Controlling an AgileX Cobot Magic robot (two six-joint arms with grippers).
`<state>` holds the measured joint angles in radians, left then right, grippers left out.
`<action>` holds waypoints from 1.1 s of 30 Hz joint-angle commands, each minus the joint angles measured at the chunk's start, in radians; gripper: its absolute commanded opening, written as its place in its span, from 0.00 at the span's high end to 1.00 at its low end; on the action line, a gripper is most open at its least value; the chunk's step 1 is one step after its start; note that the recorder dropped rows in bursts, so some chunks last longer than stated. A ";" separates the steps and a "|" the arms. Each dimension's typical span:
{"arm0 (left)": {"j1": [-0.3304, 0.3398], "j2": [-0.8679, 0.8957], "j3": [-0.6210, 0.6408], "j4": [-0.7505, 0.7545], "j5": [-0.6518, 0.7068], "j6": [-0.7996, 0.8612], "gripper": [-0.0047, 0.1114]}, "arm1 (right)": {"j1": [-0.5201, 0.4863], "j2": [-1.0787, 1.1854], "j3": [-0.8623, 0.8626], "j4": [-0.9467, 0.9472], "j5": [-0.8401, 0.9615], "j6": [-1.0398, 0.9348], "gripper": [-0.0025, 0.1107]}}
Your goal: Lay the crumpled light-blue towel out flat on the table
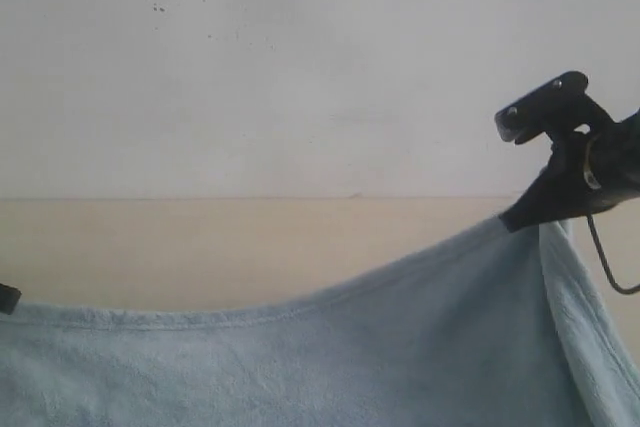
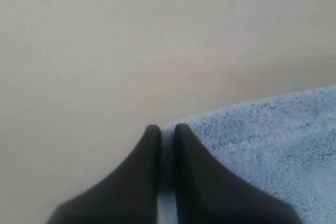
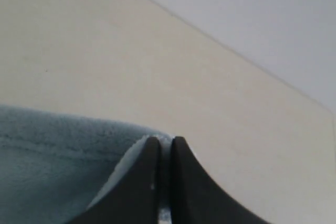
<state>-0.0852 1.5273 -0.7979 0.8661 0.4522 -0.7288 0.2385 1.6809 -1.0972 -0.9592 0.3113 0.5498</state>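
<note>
The light-blue towel (image 1: pixel 330 357) hangs stretched between my two grippers and fills the lower part of the exterior view. Its right corner is raised higher than its left. My right gripper (image 1: pixel 512 219) is shut on that raised corner, and the right wrist view shows the towel (image 3: pixel 52 156) pinched between the right gripper (image 3: pixel 166 140) tips. My left gripper (image 1: pixel 5 297) shows only as a dark tip at the left edge of the exterior view. In the left wrist view the left gripper (image 2: pixel 167 128) is shut on the towel (image 2: pixel 262 140) corner. The beige table (image 1: pixel 250 247) lies behind and below.
A white wall (image 1: pixel 300 67) rises behind the table's far edge. The right arm's black body and a cable (image 1: pixel 610 267) hang beside the towel's right edge. Bare table surface (image 3: pixel 105 51) shows in the right wrist view.
</note>
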 commanded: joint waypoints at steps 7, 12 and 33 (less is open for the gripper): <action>0.018 -0.017 -0.004 0.143 -0.211 -0.190 0.52 | -0.008 0.074 -0.161 0.311 0.115 -0.277 0.52; 0.018 -0.017 -0.004 0.179 -0.078 -0.326 0.33 | -0.008 0.049 -0.161 0.382 0.118 -0.280 0.51; -0.133 -0.367 0.264 0.097 -0.330 -0.318 0.89 | -0.131 -0.146 0.352 0.383 0.095 -0.189 0.98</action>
<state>-0.1888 1.1656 -0.5448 0.9759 0.1411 -1.0458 0.1549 1.5322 -0.7536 -0.5692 0.4331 0.3310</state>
